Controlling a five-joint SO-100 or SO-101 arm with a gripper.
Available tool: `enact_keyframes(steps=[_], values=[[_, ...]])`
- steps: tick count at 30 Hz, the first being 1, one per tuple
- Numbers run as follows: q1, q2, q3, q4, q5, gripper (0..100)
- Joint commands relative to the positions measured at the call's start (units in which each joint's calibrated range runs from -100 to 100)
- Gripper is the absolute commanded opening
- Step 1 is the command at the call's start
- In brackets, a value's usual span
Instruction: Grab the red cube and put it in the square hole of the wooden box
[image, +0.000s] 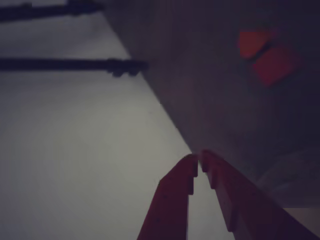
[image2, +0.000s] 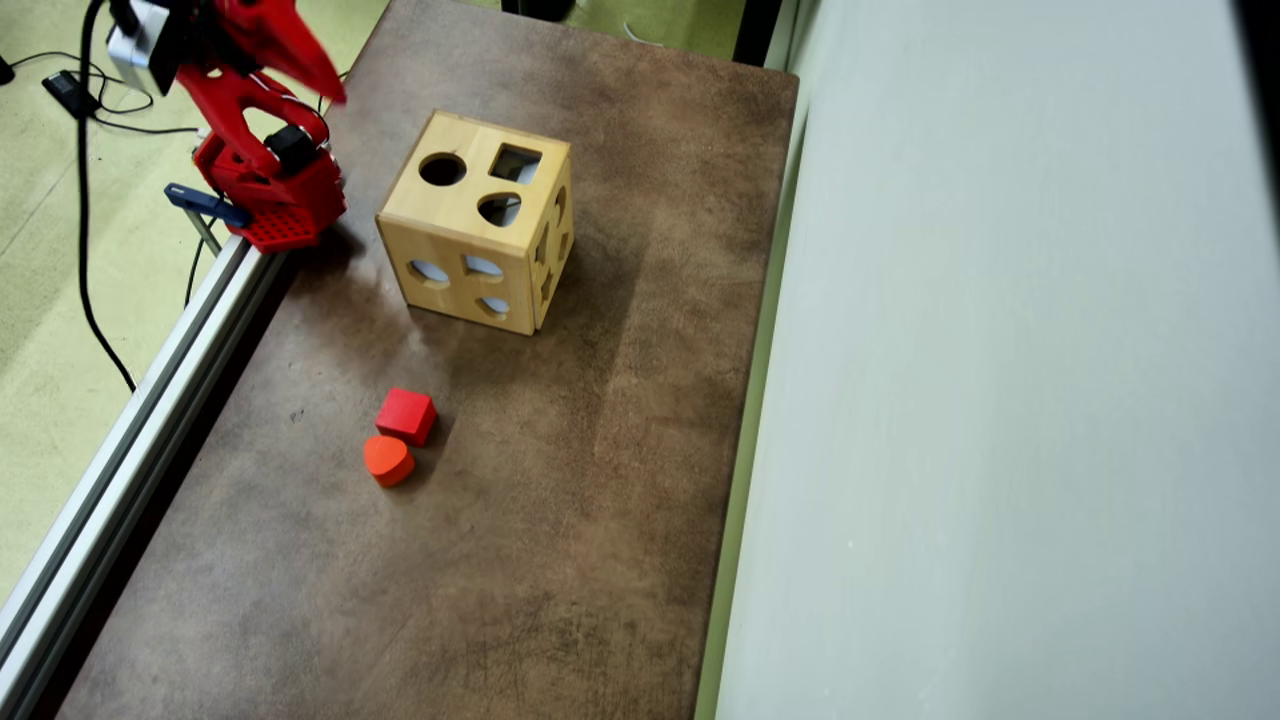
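Note:
The red cube lies on the brown table, touching an orange rounded-triangle block. In the dim wrist view the cube sits at the upper right beside the orange block. The wooden box stands beyond them, with a square hole in its top next to a round one. My red gripper is shut and empty, its tips nearly touching. In the overhead view it is raised at the top left, far from the cube.
The arm's red base is clamped at the table's left edge by an aluminium rail. A pale wall runs along the table's right side. Cables lie on the green floor at left.

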Motion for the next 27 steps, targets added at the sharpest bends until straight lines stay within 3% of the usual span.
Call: enact_keyframes(steps=[1,9,15,27], values=[[9.27,10.65,-2.79,-3.04,1.12,2],[10.01,27.12,-3.14,-15.42,13.14,2],[6.37,33.83,-2.70,-18.96,20.46,2],[-5.22,40.80,-2.70,-18.24,22.32,2]])
